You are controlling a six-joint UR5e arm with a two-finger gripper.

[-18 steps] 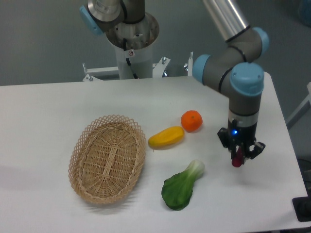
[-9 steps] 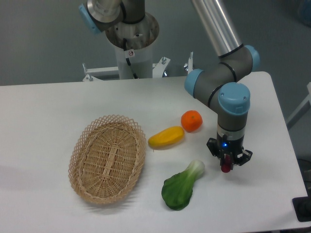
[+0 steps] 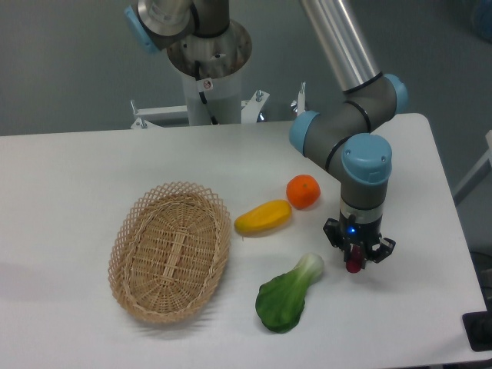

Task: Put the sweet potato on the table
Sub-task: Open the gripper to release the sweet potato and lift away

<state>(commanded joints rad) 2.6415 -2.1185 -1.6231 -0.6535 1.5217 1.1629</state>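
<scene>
My gripper (image 3: 354, 260) points straight down over the right part of the white table (image 3: 69, 177). It is opening to let go of the sweet potato (image 3: 354, 264), a small dark magenta piece whose lower end shows between the fingers. The tip is low, close to the tabletop; I cannot tell if it touches. Most of the sweet potato is hidden by the fingers.
A green bok choy toy (image 3: 287, 295) lies just left of the gripper. An orange (image 3: 303, 191) and a yellow mango (image 3: 263, 217) lie further left and behind. An oval wicker basket (image 3: 171, 250) stands at the left. The table's right edge is near.
The gripper has moved left and slightly down with the sweet potato held in it, from near the right edge toward the bok choy. The other objects have not moved.
</scene>
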